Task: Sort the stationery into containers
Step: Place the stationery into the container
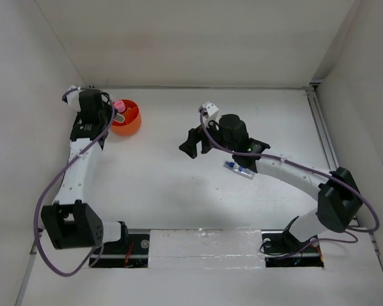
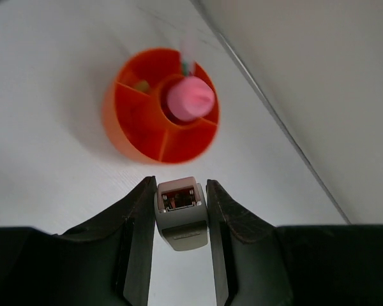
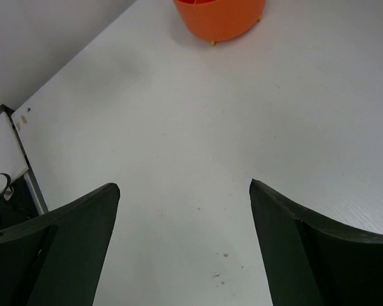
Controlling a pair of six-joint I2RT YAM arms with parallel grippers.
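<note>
An eraser [image 2: 180, 213], small and pale with a dark reddish face, is held between the left fingers [image 2: 139, 223], which are closed on its two sides. It is held just beside the orange tub [image 2: 147, 137], on its near side and not over it. The tub is set at the far left of the tabletop [image 2: 45, 127], close to the back wall, and is split by inner walls into compartments around a round centre. A pink-capped tube [image 2: 189, 99] is stood upright in that centre. A thin pen [image 2: 189, 54], blurred, is seen rising from a far compartment. A small tan piece [image 2: 139, 84] is lodged in another compartment; what it is cannot be told.

The right fingers [image 3: 83, 229] are spread wide apart over the middle of the tabletop, with only its white surface seen between them. A clear blue-capped tube [image 1: 239, 169] is laid flat on the tabletop under the right arm [image 1: 287, 169], well apart from the tub.
</note>
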